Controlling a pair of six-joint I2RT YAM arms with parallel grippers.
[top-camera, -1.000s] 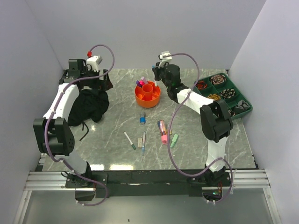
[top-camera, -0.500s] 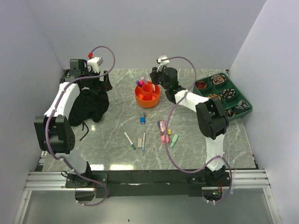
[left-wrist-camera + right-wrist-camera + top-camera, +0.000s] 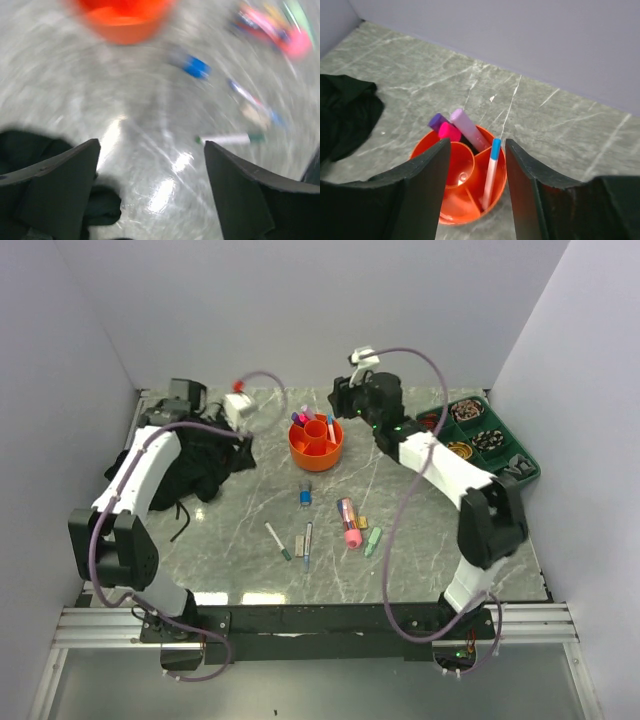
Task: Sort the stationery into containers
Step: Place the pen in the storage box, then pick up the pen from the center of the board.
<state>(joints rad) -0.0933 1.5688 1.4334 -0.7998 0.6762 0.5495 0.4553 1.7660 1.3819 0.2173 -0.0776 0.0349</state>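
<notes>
The round orange holder [image 3: 316, 443] stands at the back middle of the table. In the right wrist view the holder [image 3: 458, 208] has a lilac marker [image 3: 468, 129], a pink highlighter [image 3: 449, 132] and a purple marker [image 3: 437, 120] in its far compartment. A pink pen with a blue cap [image 3: 490, 175] leans in the right compartment. My right gripper [image 3: 338, 406] [image 3: 477, 142] hovers open above it, holding nothing. My left gripper [image 3: 243, 432] [image 3: 150, 145] is open and empty over the cloth's edge. Loose on the table lie a blue-capped piece [image 3: 305, 495], a pink highlighter [image 3: 349, 523], a green one [image 3: 373, 540] and a white pen [image 3: 278, 540] [image 3: 230, 138].
A black cloth bundle [image 3: 195, 465] lies at the back left, under the left arm. A dark green compartment tray [image 3: 480, 440] with small items sits at the right edge. A blue pen [image 3: 307, 545] and small erasers [image 3: 299, 545] lie near the white pen.
My right gripper has opened and drawn back a little from the holder, leaving the blue-capped pink pen in it. My left arm has swung right, toward the middle of the table.
</notes>
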